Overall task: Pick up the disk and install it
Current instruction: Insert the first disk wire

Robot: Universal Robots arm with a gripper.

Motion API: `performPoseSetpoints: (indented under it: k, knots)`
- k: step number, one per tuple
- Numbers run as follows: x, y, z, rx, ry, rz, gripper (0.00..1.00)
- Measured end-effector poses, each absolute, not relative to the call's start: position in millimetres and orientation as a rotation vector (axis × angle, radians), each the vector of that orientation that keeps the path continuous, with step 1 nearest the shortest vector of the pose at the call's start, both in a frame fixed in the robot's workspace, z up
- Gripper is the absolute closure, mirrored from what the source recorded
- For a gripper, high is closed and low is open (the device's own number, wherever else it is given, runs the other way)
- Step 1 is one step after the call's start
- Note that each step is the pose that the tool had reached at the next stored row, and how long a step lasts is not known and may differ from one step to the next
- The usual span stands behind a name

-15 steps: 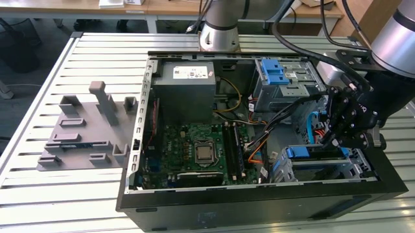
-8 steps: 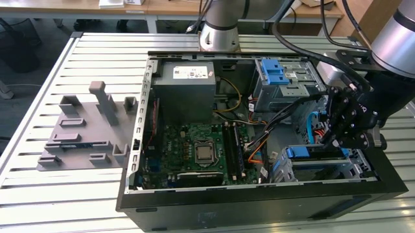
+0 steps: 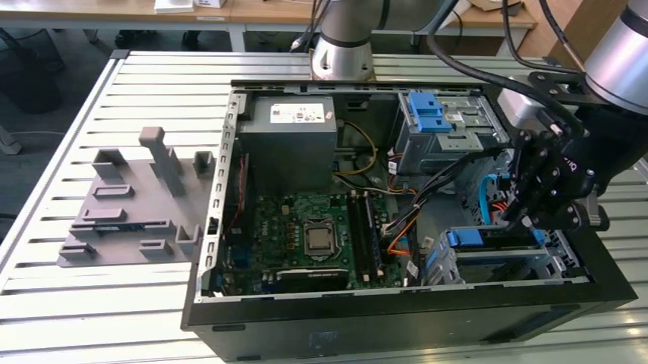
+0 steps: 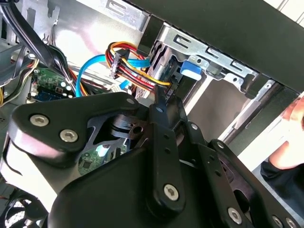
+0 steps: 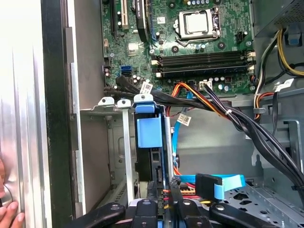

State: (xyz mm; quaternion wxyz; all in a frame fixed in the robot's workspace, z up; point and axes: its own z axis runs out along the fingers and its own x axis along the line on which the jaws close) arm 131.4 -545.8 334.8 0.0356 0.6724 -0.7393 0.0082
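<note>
Gripper down inside the open computer case on the slatted worktop, at the drive cage by the front wall. The disk (blue carrier frame showing) stands edgewise in that cage, gripper fingers pinching its near edge.

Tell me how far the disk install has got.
Looks done: the disk stands on edge in the drive cage of the open case, blue carrier tab showing. In hand: the gripper sits right at it. Left: whether it is fully seated cannot be told.
</note>
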Motion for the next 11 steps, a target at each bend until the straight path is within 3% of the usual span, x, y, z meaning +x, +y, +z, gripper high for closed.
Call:
performPoseSetpoints:
  k: [11]
  knots:
    - [131.5, -545.8, 339.5, 2.065, -2.271, 0.024, 0.76]
